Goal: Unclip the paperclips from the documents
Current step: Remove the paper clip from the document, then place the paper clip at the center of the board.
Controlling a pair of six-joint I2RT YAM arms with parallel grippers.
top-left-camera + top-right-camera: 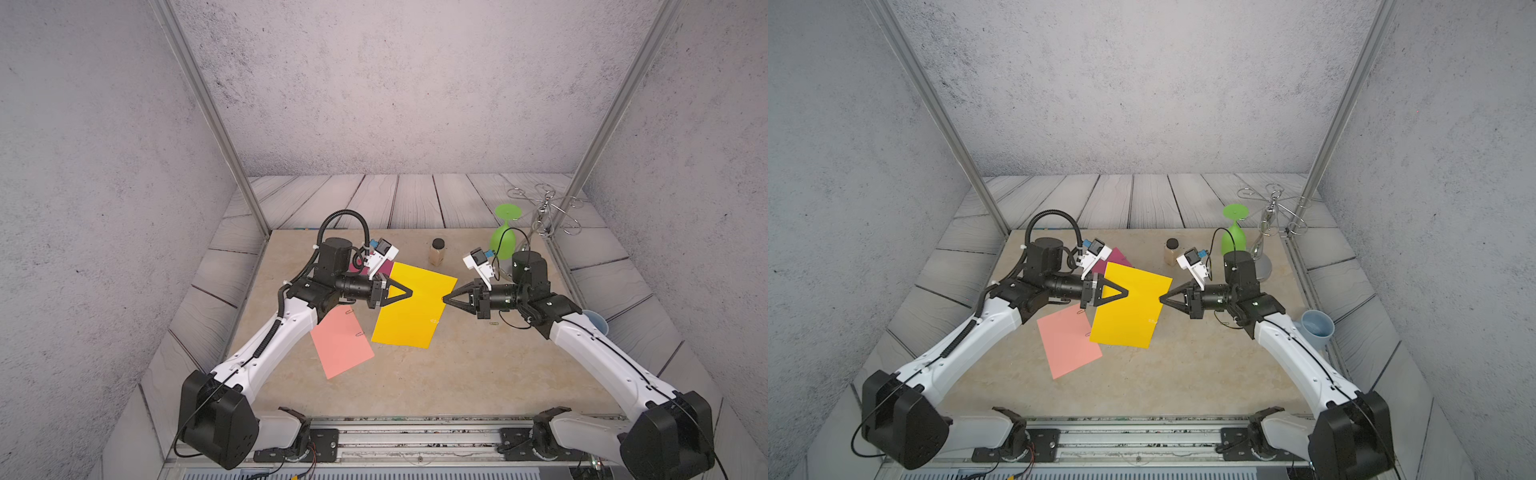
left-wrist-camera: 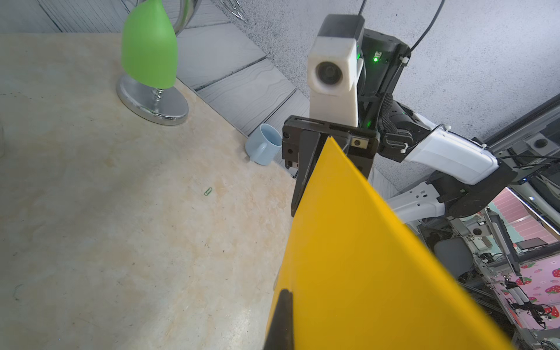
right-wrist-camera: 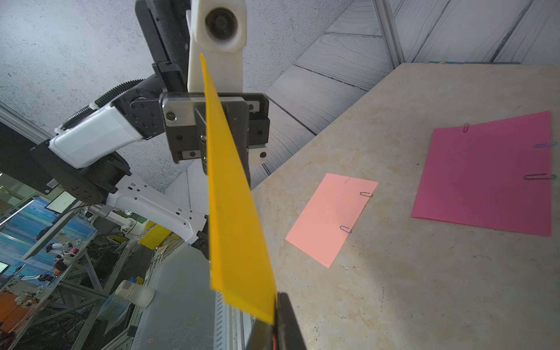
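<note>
The yellow document hangs above the table between both grippers. My left gripper is shut on its left edge. My right gripper is shut at its right edge, where a sliver of an orange paperclip shows between the fingers. A pale clip sits on the same edge. The salmon document lies flat with three clips. The magenta document carries three clips. A green paperclip lies loose on the table.
At the back right stands a chrome rack with an upturned green glass. A small jar stands behind the yellow sheet. A blue mug sits at the table's right edge, beside my right arm.
</note>
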